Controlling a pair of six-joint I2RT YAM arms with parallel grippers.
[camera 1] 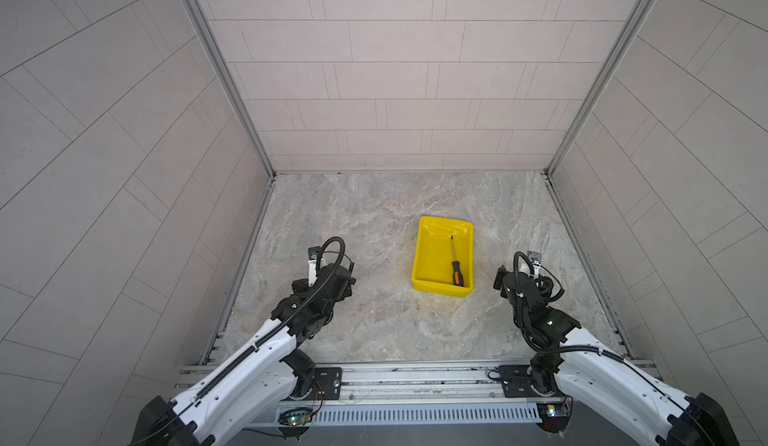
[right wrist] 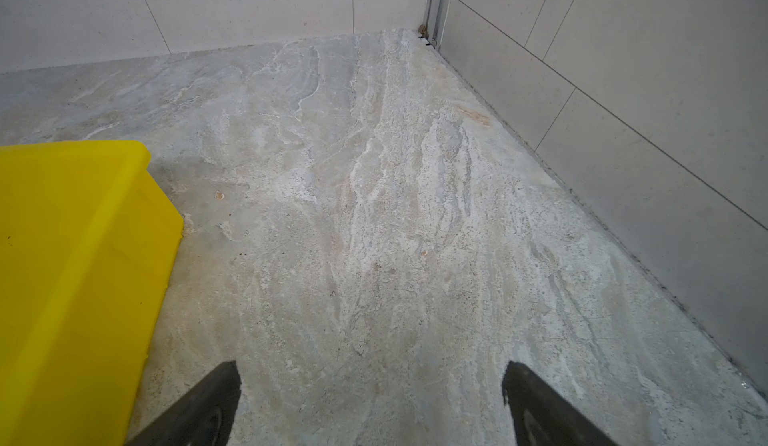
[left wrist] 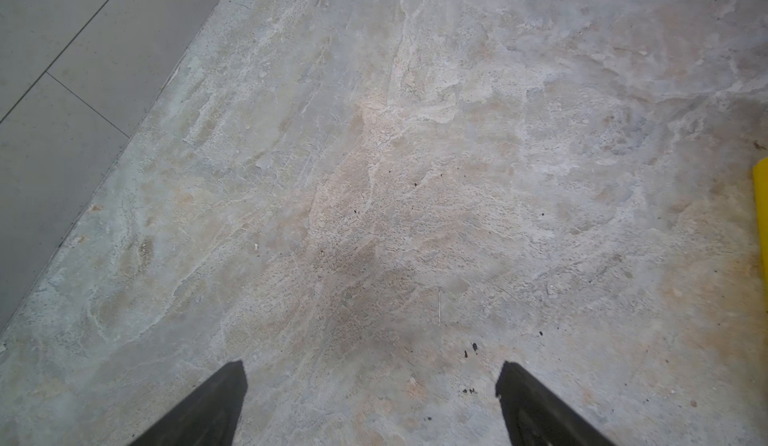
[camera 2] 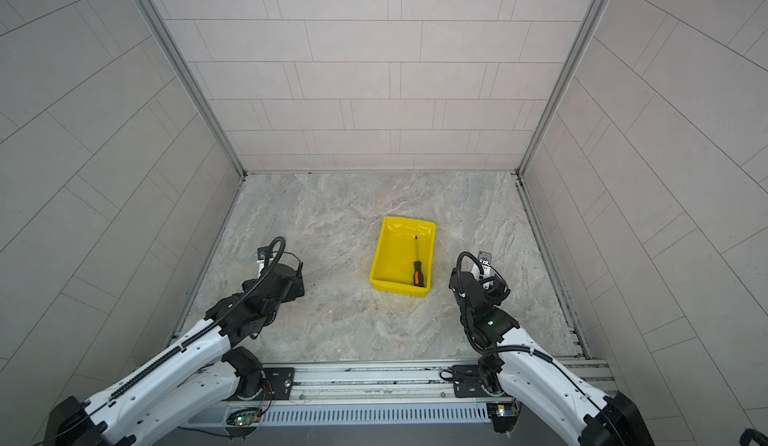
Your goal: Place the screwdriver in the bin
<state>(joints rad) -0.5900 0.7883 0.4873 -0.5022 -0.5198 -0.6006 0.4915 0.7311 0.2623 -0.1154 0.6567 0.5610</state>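
Screwdriver (camera 1: 456, 263), slim, black-and-orange-handled with a thin dark metal shaft, lay inside the glossy yellow rectangular plastic bin (camera 1: 440, 290), handle toward the robot, shaft pointing away, nearer the right pincer (right wrist: 370, 371). Right and left pincer (left wrist: 370, 371) hung spread, empty, above the marbled stone counter (camera 1: 374, 319). One screwdriver, one bin.

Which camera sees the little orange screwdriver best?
A top view is best: in both top views the slim black-and-orange screwdriver lies whole inside the bright yellow plastic bin. Both wrist views show only part of the bin, never the screwdriver.
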